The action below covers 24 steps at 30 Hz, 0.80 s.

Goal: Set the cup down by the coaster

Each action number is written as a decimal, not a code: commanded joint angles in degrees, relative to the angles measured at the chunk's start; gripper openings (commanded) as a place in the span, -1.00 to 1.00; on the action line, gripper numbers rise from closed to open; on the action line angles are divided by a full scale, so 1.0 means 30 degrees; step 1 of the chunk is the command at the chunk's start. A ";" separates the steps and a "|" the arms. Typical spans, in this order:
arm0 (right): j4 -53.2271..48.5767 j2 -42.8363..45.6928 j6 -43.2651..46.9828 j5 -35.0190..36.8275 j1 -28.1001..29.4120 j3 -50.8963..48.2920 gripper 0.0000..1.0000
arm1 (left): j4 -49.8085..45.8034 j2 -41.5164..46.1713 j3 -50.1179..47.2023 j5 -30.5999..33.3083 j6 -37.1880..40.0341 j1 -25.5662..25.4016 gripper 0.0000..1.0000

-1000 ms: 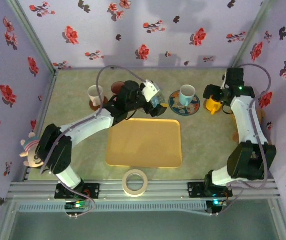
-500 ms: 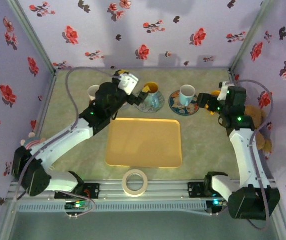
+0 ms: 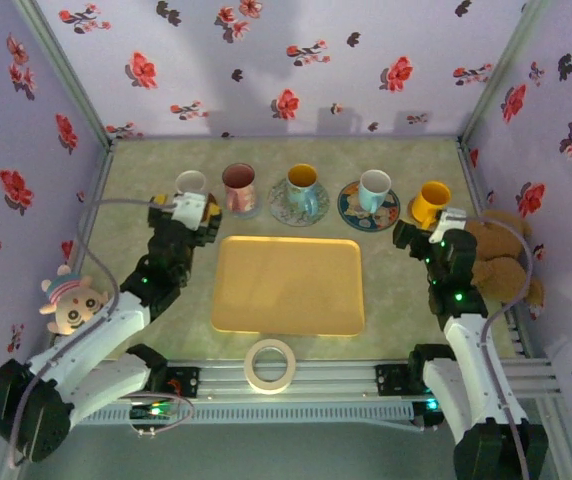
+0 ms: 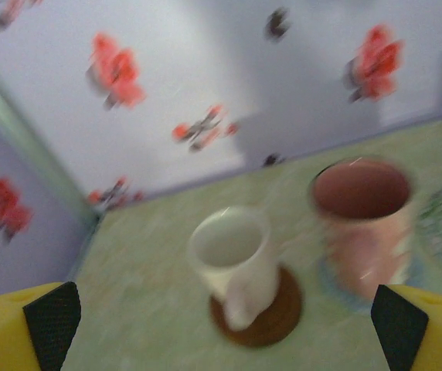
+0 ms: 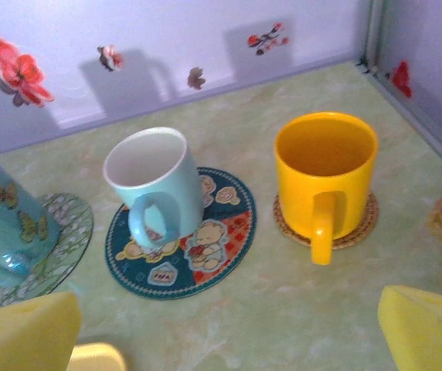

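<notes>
Five cups stand in a row at the back, each on its own coaster: a white cup (image 3: 191, 183) on a brown coaster (image 4: 266, 315), a pink cup (image 3: 238, 186), a butterfly cup (image 3: 302, 188) on a pale patterned coaster (image 3: 284, 208), a light blue cup (image 3: 373, 187) on a bear coaster (image 5: 186, 243), and a yellow cup (image 3: 431, 200) on a woven coaster (image 5: 365, 224). My left gripper (image 3: 194, 208) hangs open just short of the white cup (image 4: 232, 255), holding nothing. Open and empty too, my right gripper (image 3: 416, 235) sits in front of the light blue cup (image 5: 155, 185) and the yellow cup (image 5: 325, 166).
A yellow tray (image 3: 286, 285) lies mid-table, with a tape roll (image 3: 270, 365) on the near rail. A plush doll (image 3: 66, 300) sits at the left edge and a brown teddy (image 3: 496, 255) at the right. Flowered walls close in three sides.
The left gripper has moved to the left, and the right has pulled back a little toward the near edge. The left gripper has come away from the butterfly cup, which now stands on its coaster; the right has backed off the yellow cup.
</notes>
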<state>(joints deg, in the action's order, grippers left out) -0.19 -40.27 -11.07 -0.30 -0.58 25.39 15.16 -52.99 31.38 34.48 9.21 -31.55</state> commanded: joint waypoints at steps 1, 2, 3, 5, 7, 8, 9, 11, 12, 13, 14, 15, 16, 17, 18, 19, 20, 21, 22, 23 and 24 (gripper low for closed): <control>0.3406 0.0630 0.0126 0.1937 0.0134 -0.1434 0.99 | 0.1380 0.0753 -0.1936 0.1255 -0.2131 0.1451 1.00; 0.3958 0.0678 0.0187 0.2237 0.0134 -0.1918 0.99 | 0.1650 0.0767 -0.2363 0.1272 -0.2491 0.1894 1.00; 0.4559 0.0607 0.0336 0.2580 0.0134 -0.2466 0.99 | 0.1850 0.0691 -0.2739 0.1202 -0.2997 0.2317 0.99; 0.5313 0.0459 0.0727 0.3050 0.0134 -0.3249 0.99 | 0.2047 0.0285 -0.3222 0.0907 -0.3832 0.3070 0.99; 0.5943 0.0163 0.0982 0.3389 0.0127 -0.3851 0.99 | 0.2515 -0.0438 -0.3532 0.0435 -0.4228 0.3485 0.99; 0.6328 0.0013 0.1074 0.3474 0.0134 -0.4116 0.99 | 0.2928 -0.0908 -0.3587 0.0295 -0.4082 0.3666 0.99; 0.6692 -0.0108 0.1115 0.3609 0.0100 -0.4375 0.99 | 0.2934 -0.1342 -0.3349 -0.0015 -0.3876 0.3815 0.99; 0.7255 -0.0297 0.1040 0.3939 0.0081 -0.4711 0.99 | 0.4166 -0.2347 -0.3310 -0.0487 -0.2886 0.4090 0.99; 0.7553 -0.0393 0.0987 0.4144 0.0105 -0.4889 0.99 | 0.4722 -0.2911 -0.3310 -0.0620 -0.2675 0.4260 0.99; 0.7723 -0.0436 0.1022 0.4257 0.0102 -0.4994 0.99 | 0.5044 -0.3347 -0.3270 -0.0670 -0.2654 0.4434 0.99; 0.7869 -0.0462 0.1024 0.4398 0.0105 -0.5099 0.99 | 0.5239 -0.3783 -0.3184 -0.0761 -0.2624 0.4597 1.00; 0.8026 -0.0509 0.1112 0.4441 0.0091 -0.5189 0.99 | 0.5407 -0.4107 -0.3132 -0.0863 -0.2602 0.4727 1.00; 0.8196 -0.0551 0.1188 0.4420 0.0056 -0.5291 0.99 | 0.5623 -0.4345 -0.3105 -0.1001 -0.2602 0.4881 1.00; 0.8451 -0.0652 0.1265 0.4463 0.0073 -0.5433 0.99 | 0.5951 -0.4565 -0.3149 -0.1197 -0.2631 0.5055 1.00; 0.8787 -0.0772 0.1204 0.4574 0.0076 -0.5596 0.99 | 0.6384 -0.4783 -0.3255 -0.1485 -0.2682 0.5278 1.00; 0.9012 -0.0907 0.1175 0.4678 0.0040 -0.5702 0.99 | 0.6803 -0.4977 -0.3377 -0.1755 -0.2747 0.5483 1.00; 0.9287 -0.1069 0.1128 0.4766 0.0045 -0.5813 0.99 | 0.7308 -0.5148 -0.3552 -0.2196 -0.2784 0.5744 1.00; 0.9578 -0.1254 0.1070 0.4890 0.0021 -0.5918 0.99 | 0.7681 -0.5362 -0.3673 -0.2630 -0.2835 0.6017 0.99; 0.9803 -0.1404 0.1025 0.4978 0.0017 -0.5978 0.99 | 0.7896 -0.5470 -0.3745 -0.3043 -0.2925 0.6283 0.99; 1.0062 -0.1594 0.0996 0.5045 -0.0015 -0.6065 0.99 | 0.8039 -0.5636 -0.3806 -0.3591 -0.2979 0.6601 1.00; 1.0367 -0.1832 0.0925 0.5084 -0.0063 -0.6143 0.99 | 0.7996 -0.5779 -0.3779 -0.3895 -0.3037 0.6846 1.00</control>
<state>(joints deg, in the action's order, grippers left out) 25.54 -44.69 -8.51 12.40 -0.58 8.05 33.71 -69.36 21.10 26.92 0.54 -12.93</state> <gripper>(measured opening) 0.996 0.997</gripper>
